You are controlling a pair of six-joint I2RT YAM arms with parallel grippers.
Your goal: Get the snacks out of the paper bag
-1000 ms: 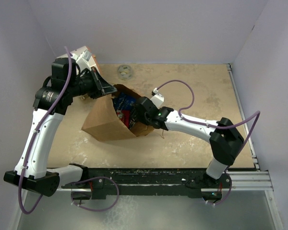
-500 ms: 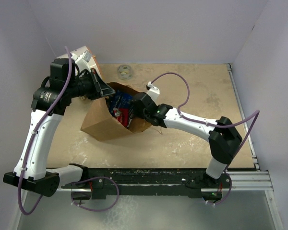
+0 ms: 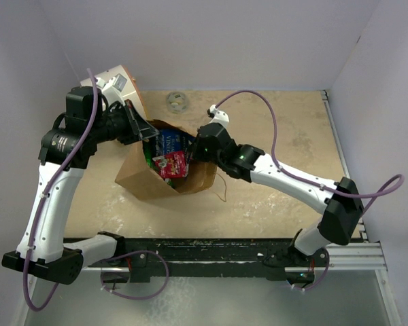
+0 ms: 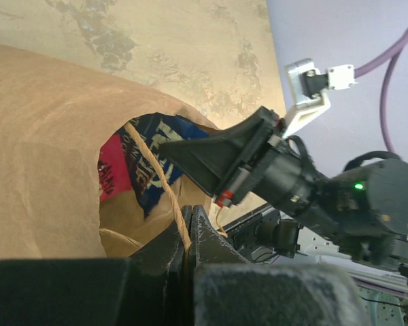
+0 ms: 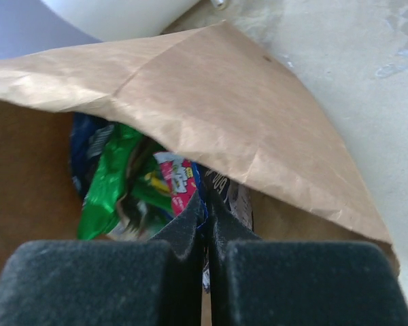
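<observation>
The table (image 3: 292, 136) carries the paper bag (image 3: 146, 178), which stands at left of centre with its mouth open upward. The left gripper (image 4: 188, 231) is clamped shut on the twine handle (image 4: 156, 180). The right gripper (image 5: 205, 210) sits at the bag mouth, jaws closed on the edge of the blue packet (image 3: 171, 163). The blue packet (image 3: 168, 141) and green packet (image 5: 105, 183) lie inside the bag. A grey ring (image 3: 177, 102) rests near the far edge

Mottled beige tabletop (image 3: 285, 136), plain pale lilac walls (image 3: 224, 41) on three sides, metal rail (image 3: 353, 255) along near edge
</observation>
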